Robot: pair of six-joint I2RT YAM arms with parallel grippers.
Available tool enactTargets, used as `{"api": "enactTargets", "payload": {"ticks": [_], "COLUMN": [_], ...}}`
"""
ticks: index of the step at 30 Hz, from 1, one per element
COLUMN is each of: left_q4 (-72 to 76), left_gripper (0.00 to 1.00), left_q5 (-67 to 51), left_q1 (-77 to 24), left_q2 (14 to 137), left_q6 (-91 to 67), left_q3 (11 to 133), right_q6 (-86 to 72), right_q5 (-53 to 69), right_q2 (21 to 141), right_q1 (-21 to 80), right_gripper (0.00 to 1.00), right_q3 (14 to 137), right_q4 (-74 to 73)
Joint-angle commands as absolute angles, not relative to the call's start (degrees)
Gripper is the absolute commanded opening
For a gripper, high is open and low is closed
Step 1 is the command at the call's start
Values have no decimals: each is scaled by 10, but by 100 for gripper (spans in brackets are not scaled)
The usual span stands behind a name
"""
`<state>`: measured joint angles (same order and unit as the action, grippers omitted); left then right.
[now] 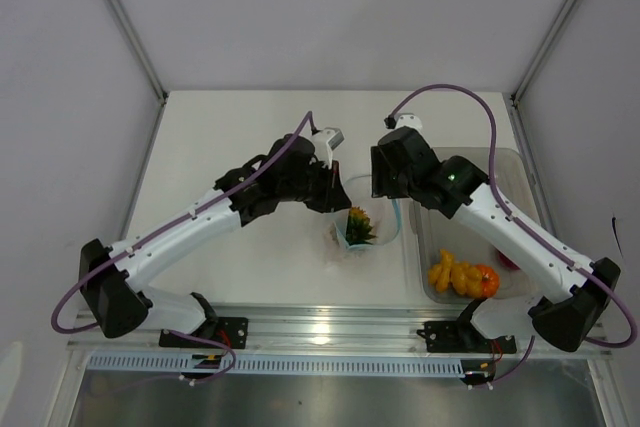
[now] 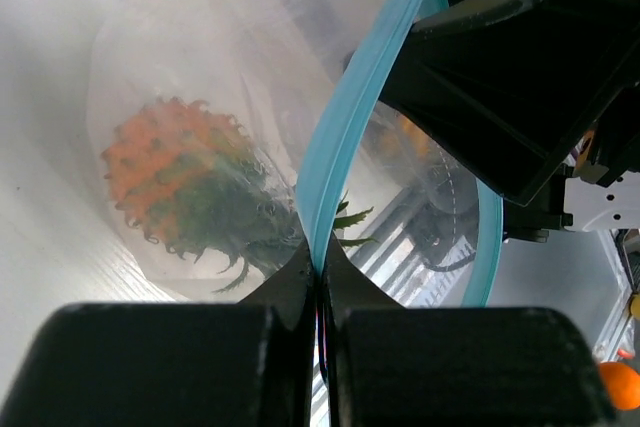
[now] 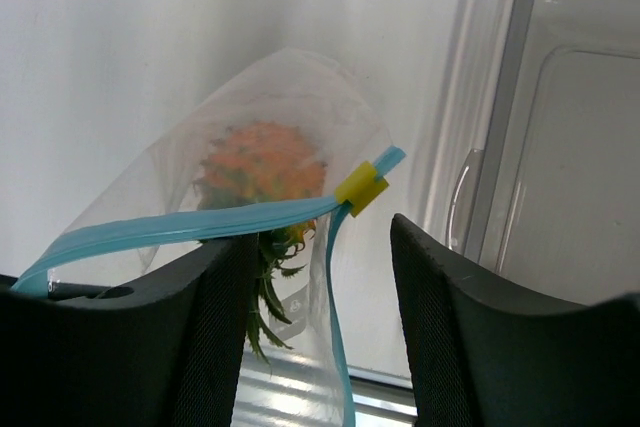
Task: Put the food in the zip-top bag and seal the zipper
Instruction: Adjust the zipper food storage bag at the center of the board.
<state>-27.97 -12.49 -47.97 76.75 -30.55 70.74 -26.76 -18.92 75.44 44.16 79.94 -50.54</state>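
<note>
The clear zip-top bag (image 1: 372, 237) hangs open between my two grippers, with the pineapple (image 1: 358, 226) inside it. My left gripper (image 2: 320, 272) is shut on the teal-blue zipper strip (image 2: 338, 132) at one end of the mouth; the pineapple (image 2: 185, 182) shows through the plastic. My right gripper (image 3: 320, 277) is open at the other end, its fingers either side of the strip below the yellow slider (image 3: 362, 187). The pineapple (image 3: 262, 162) lies beneath it. Lumpy yellow pieces (image 1: 449, 273), a red-orange one (image 1: 487, 280) and a reddish one (image 1: 508, 262) lie in the bin.
The grey translucent bin (image 1: 510, 162) stands at the right of the table, close beside the bag; its wall also shows in the right wrist view (image 3: 560, 137). An aluminium rail (image 1: 330, 322) runs along the near table edge.
</note>
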Motion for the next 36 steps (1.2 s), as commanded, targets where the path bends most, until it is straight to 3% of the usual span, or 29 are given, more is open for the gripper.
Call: {"api": "enactTargets", "payload": {"ticks": [1,6,7,9,11,15,19,24,27,30,33,36], "left_q4": [-264,-262,-263,-265,-268,-284,-305,-243,-223,-334,-242,-232], "left_gripper": [1,1,0,1,1,1,0,1,1,0,1,1], "left_q5": [-143,-154,-154,-149,-131,-99,-59,-19,-21,-26,-3,-5], "left_q1": [-486,-488,-488,-488,-488,-488,-488,-503,-497,-498,-536,-516], "left_q2": [772,773,772,772,774,792,785,665,693,799,723,729], "left_q6": [-301,-302,-303,-301,-297,-286,-279,-307,-294,-283,-289,-295], "left_q3": [735,730,731,729,728,767,796,720,717,835,751,740], "right_q6": [-259,-193,-178,-164,-147,-106,-68,-72,-60,-66,-37,-44], "right_q5": [-246,-249,-252,-246,-240,-210,-268,-319,-296,-287,-342,-317], "right_q2": [748,757,756,751,749,727,659,576,573,629,592,601], "right_q1": [442,420,418,407,403,407,454,552,529,504,582,520], "right_gripper": [58,60,54,32,0,0,0,0,0,0,0,0], "right_q3": [809,757,747,727,725,731,758,757,709,771,749,733], "right_q4": [-506,-417,-402,-356,-324,-262,-234,-225,-158,-209,-183,-161]}}
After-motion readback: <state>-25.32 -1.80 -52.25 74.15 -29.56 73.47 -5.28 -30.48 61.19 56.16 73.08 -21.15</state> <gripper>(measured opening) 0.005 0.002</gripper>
